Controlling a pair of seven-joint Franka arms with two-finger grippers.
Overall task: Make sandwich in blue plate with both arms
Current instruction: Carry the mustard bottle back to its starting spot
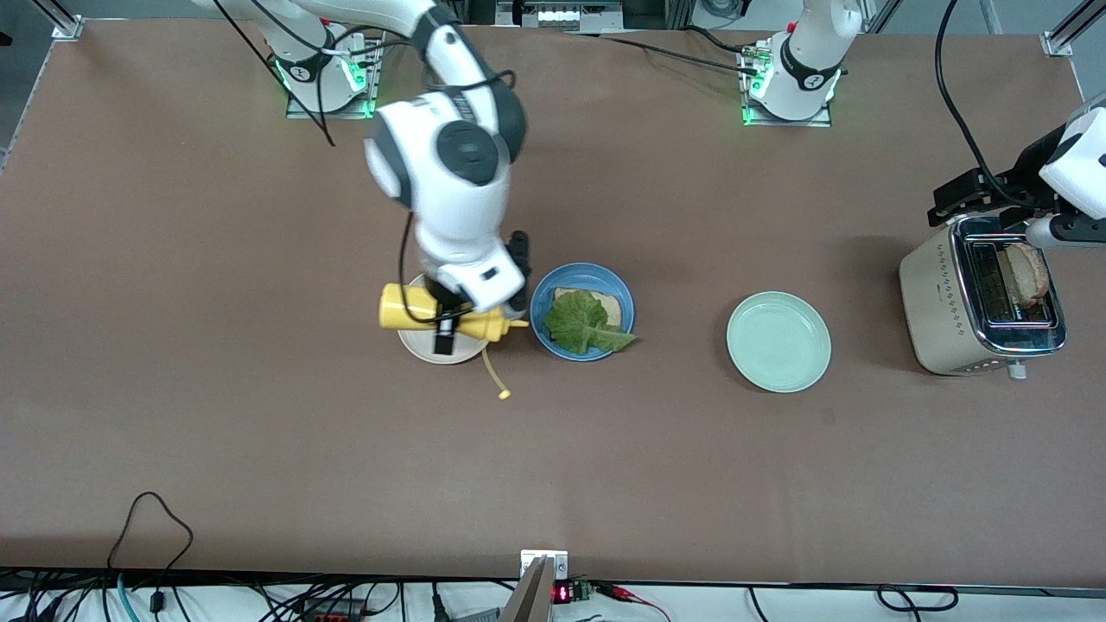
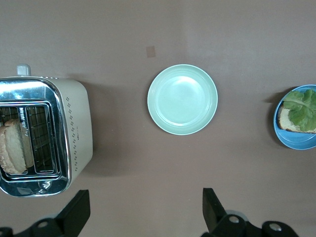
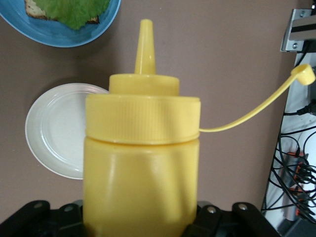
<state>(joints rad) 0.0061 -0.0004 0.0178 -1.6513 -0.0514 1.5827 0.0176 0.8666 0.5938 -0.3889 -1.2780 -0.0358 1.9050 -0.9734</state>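
Note:
The blue plate [image 1: 546,318] holds one bread slice [image 1: 610,305] with a green lettuce leaf [image 1: 586,324] on it. My right gripper [image 1: 445,318] is shut on a yellow squeeze bottle [image 1: 413,307], held on its side over the beige plate [image 1: 423,347] beside the blue plate; the nozzle points toward the blue plate. In the right wrist view the bottle [image 3: 140,163] fills the frame, its cap [image 3: 303,74] hanging open on a tether. My left gripper [image 2: 143,215] is open and empty, up by the toaster [image 1: 933,302]. A second bread slice [image 1: 1026,272] stands in the toaster slot.
A pale mint green plate [image 1: 778,341] lies between the blue plate and the toaster, bare. The toaster stands at the left arm's end of the table. The bottle's loose cap [image 1: 503,394] dangles well above the table, nearer the front camera than the beige plate.

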